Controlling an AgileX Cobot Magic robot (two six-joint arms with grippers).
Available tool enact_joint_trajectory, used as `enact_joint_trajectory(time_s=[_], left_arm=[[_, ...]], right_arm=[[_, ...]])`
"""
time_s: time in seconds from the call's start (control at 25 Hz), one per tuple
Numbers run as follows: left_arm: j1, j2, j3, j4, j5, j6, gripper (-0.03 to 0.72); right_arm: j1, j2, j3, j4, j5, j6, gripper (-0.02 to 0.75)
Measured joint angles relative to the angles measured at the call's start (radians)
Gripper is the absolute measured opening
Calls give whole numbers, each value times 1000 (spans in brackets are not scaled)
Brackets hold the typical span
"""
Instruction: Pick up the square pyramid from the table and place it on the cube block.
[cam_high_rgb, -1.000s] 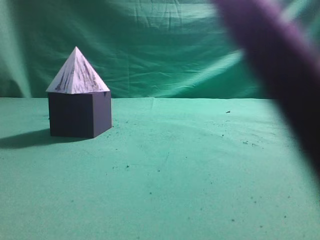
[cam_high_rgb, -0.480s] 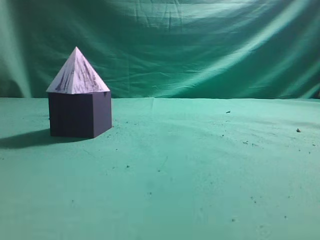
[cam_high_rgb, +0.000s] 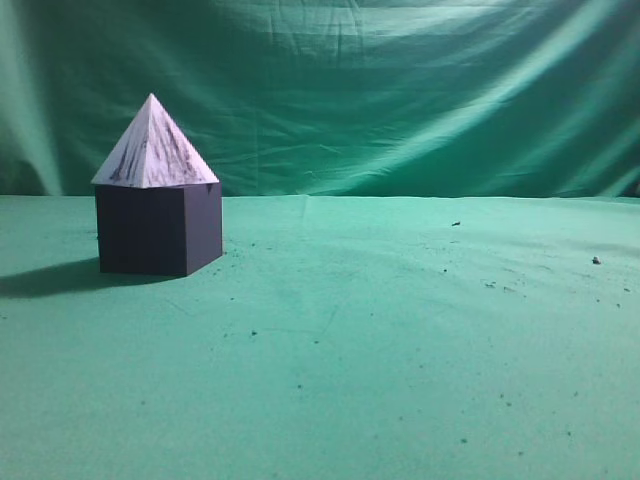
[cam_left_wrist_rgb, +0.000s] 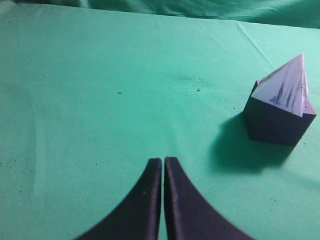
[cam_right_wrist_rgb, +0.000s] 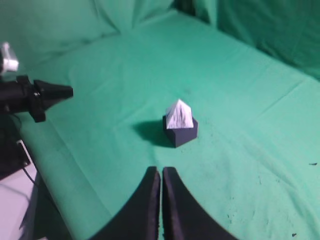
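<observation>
The pale streaked square pyramid (cam_high_rgb: 154, 148) stands upright on top of the dark purple cube block (cam_high_rgb: 158, 230) at the left of the table (cam_high_rgb: 380, 340). Both show in the left wrist view, pyramid (cam_left_wrist_rgb: 286, 88) on cube (cam_left_wrist_rgb: 276, 123), and in the right wrist view, pyramid (cam_right_wrist_rgb: 178, 114) on cube (cam_right_wrist_rgb: 183, 134). My left gripper (cam_left_wrist_rgb: 163, 161) is shut and empty, well to the left of the stack. My right gripper (cam_right_wrist_rgb: 161, 170) is shut and empty, high above and short of the stack. Neither gripper shows in the exterior view.
A wrinkled green curtain (cam_high_rgb: 400, 90) hangs behind the table. In the right wrist view the table's left edge (cam_right_wrist_rgb: 55, 165) drops off, with a black arm or stand (cam_right_wrist_rgb: 30, 95) beyond it. Small dark crumbs (cam_high_rgb: 595, 261) dot the cloth.
The blurred dark purple arm that crossed the right of the exterior view a second ago has left the view. The pyramid and cube have not moved.
</observation>
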Motion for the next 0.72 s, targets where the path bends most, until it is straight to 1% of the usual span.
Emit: enact_joint_trajectory(time_s=[0.08, 0.24, 0.36, 0.48, 0.56, 0.64, 0.72], left_arm=[[0, 0, 0, 0, 0, 0, 0], [0, 0, 0, 0, 0, 0, 0], [0, 0, 0, 0, 0, 0, 0], [0, 0, 0, 0, 0, 0, 0], [0, 0, 0, 0, 0, 0, 0], [0, 0, 0, 0, 0, 0, 0], [0, 0, 0, 0, 0, 0, 0]], right_arm=[[0, -113, 55, 2, -7, 0, 0], [0, -284, 88, 6, 35, 6, 0], [0, -371, 124, 7, 5, 8, 0], [0, -421, 222, -23, -82, 8, 0], [-13, -448, 313, -57, -191, 8, 0], [-69, -486, 431, -78, -315, 8, 0], [-149, -527, 542, -89, -438, 8, 0]])
